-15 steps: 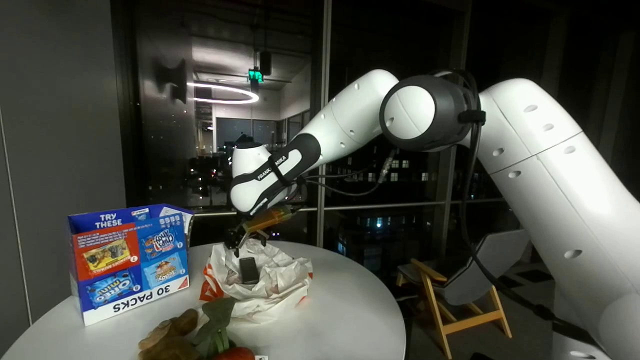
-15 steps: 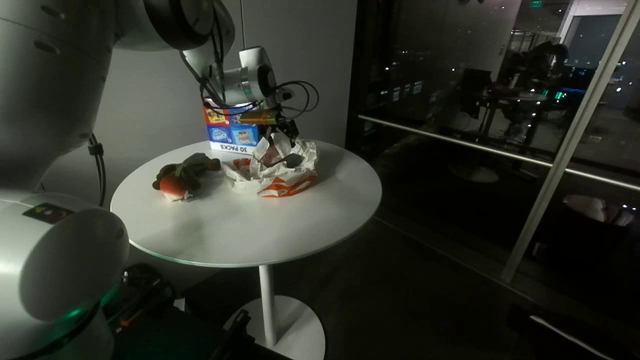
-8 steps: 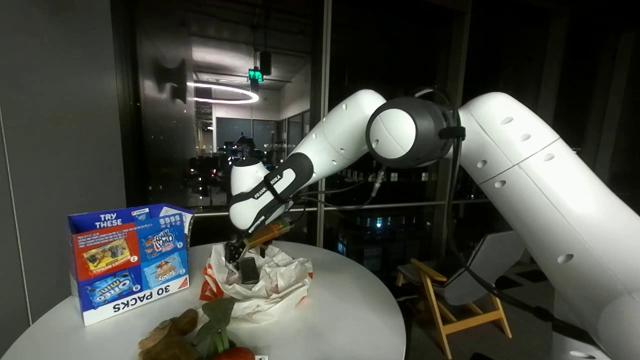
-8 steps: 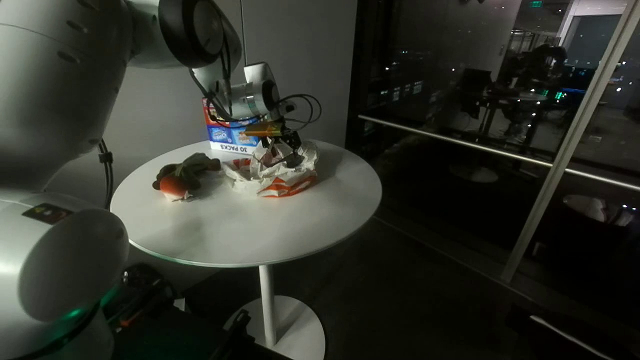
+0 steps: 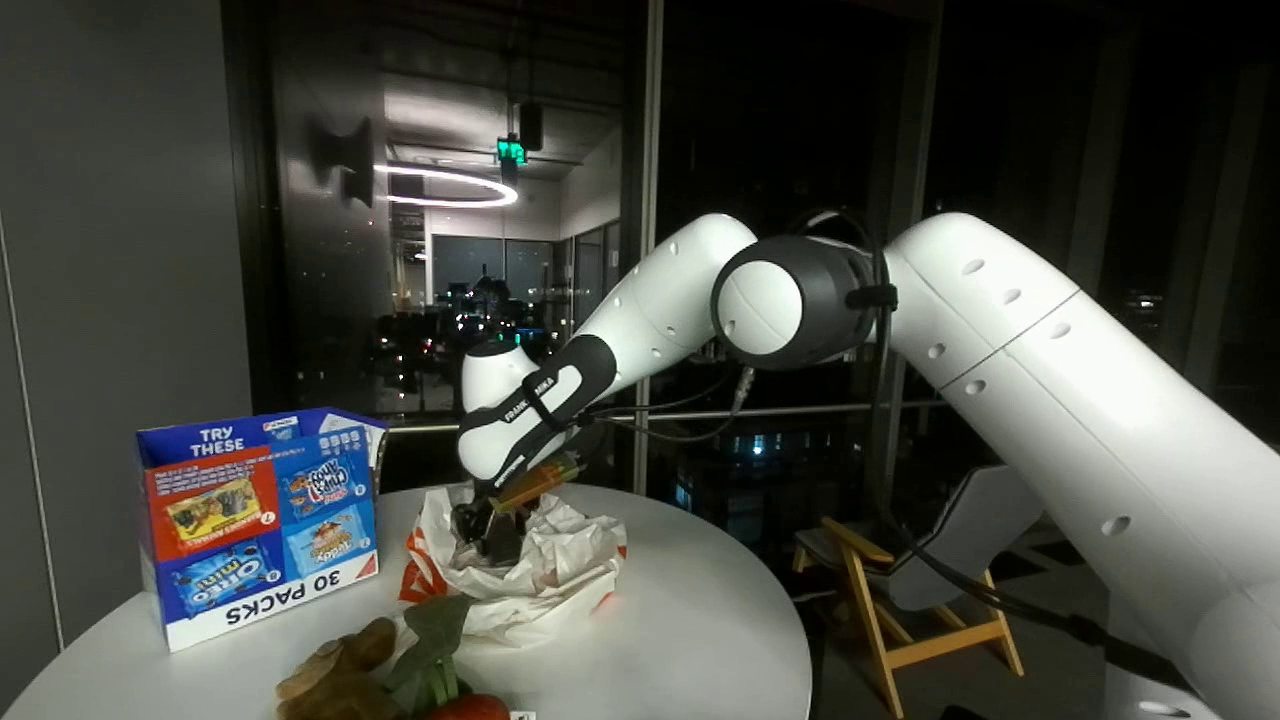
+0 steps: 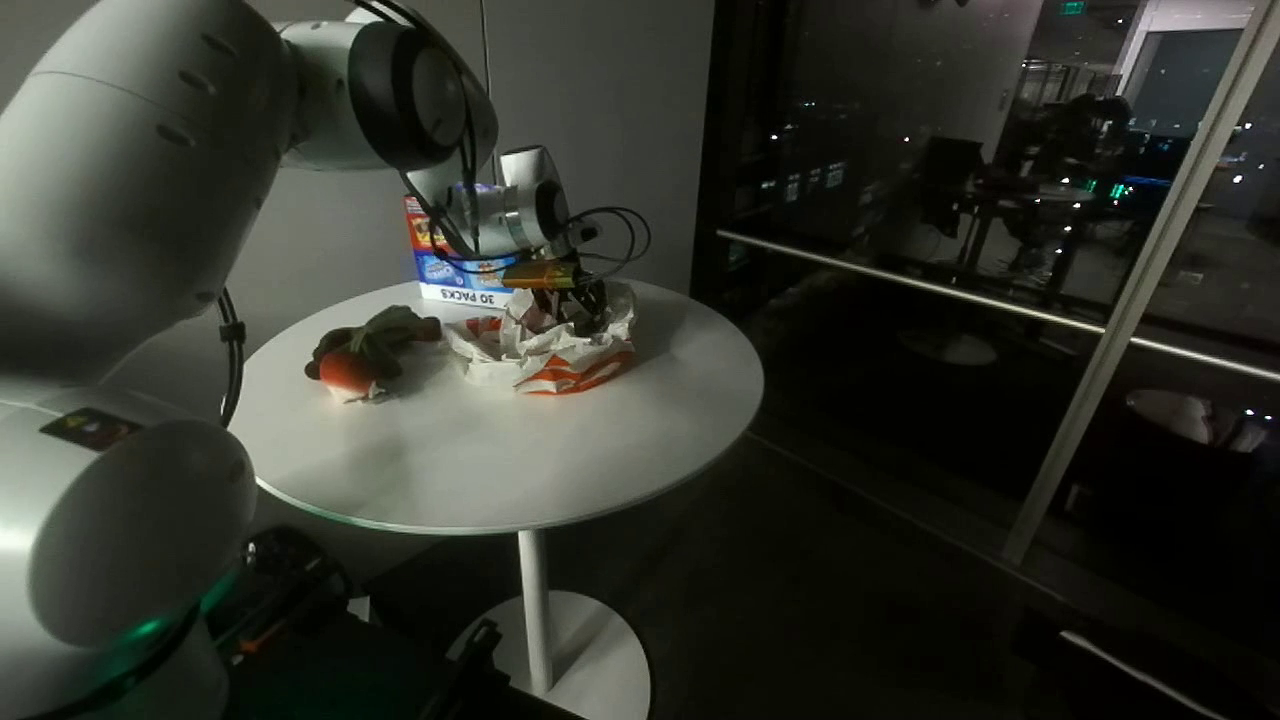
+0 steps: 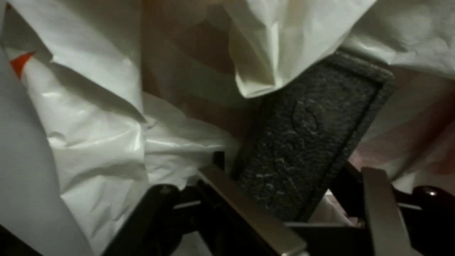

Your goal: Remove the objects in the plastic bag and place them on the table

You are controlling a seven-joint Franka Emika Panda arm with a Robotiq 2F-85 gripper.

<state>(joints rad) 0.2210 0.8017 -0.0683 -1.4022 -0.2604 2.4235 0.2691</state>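
The dark block [image 7: 316, 117] is down inside the white plastic bag [image 5: 540, 595], and up close it's charcoal-ish, grainy, long and boxy, with a raised lip around the face and some swirly marks on it, too murky for me to read. A fold of the bag overlaps its upper left side in the wrist view. The pincer [image 7: 291, 174] is down in there too, fingers [image 7: 252, 209] spread wide with the block's near end between them; can't tell if either one is actually touching it.

Crumpled bag sides, white with orange patches, crowd in pretty tight around the pincer. Past that you've got a round white counter [image 6: 480, 460], and in an exterior view a good wide stretch of white top runs from the bag to the near rim. A brown lumpy thing [image 5: 345, 680] and a leafy red-orange one [image 6: 347, 372] lie near the bag, and a snack box [image 5: 265, 520] stands close to the far rim, by the grey wall [image 6: 600, 120].

Readable stuff: the box says "TRY THESE" right way up and "30 PACKS" upside down, plus OREO mini and Chips Ahoy. The arm [image 5: 1110, 420] reads "FRANK" and "MIKA" either side of a black strap [image 5: 543, 405].
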